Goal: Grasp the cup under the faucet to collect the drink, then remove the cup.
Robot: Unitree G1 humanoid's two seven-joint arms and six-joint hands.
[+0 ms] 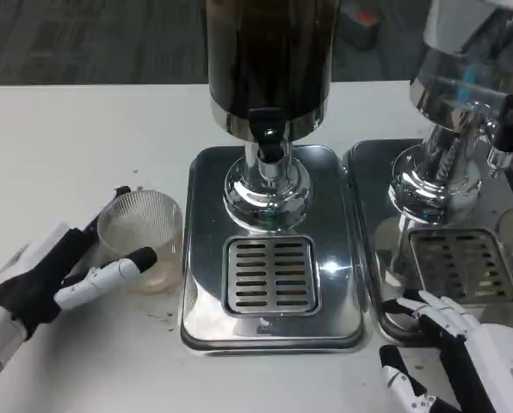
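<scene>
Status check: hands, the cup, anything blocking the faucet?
Left hand open around clear cup, on table left of drip tray. Right hand open, idle. Faucet unobstructed, grate bare.

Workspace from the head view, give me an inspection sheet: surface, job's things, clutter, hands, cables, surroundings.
Surface: white table, a few dark specks near the cup.
Job's things: clear ribbed cup upright on the table, left of the drip tray, not under the faucet; dark drink dispenser stands on that tray.
Clutter: second dispenser on its own tray at right.
Hands: left hand is open around the cup; right hand rests at the lower right, fingers apart, holding nothing.
Cables: nothing seen.
Surroundings: dark carpet beyond the table, a red-marked object on it.
</scene>
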